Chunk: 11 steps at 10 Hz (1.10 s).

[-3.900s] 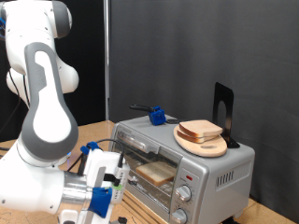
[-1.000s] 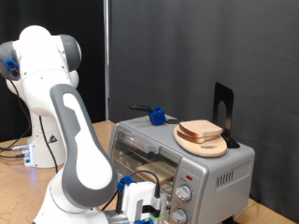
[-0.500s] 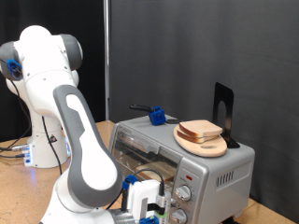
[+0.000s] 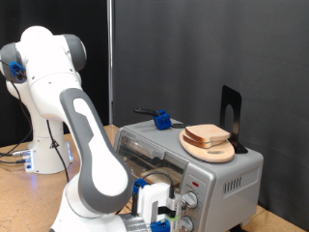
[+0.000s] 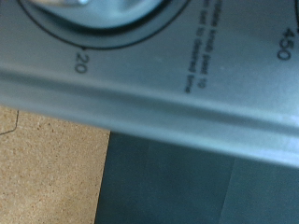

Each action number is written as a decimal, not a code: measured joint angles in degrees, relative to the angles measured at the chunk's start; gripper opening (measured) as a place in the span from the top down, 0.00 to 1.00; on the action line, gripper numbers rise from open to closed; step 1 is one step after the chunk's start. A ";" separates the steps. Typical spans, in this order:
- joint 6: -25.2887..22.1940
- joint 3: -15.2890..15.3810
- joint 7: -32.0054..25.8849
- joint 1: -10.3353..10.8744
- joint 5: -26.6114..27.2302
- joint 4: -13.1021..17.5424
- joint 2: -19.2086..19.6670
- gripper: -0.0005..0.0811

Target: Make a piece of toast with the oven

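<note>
Silver-grey oven (image 4: 193,159), tool (image 4: 177,205) at its knobs (image 4: 188,200)

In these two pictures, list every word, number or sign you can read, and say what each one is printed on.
"20": on the oven front panel, beside a dial's black ring.
"450": on the same panel, printed sideways at the picture's edge.
Two short lines of small print beside the dial ring: "rotate knob past 10" and "set to desired time".
Exterior view: no readable text on the oven; the tool sits at its knobs.

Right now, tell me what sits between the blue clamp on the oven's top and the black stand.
In the exterior view, a round wooden plate carrying two stacked bread slices sits between the blue clamp and black stand atop the oven.
</note>
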 joint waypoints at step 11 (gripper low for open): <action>1.66 0.23 -0.22 0.65 0.96 -0.51 -0.19 0.63</action>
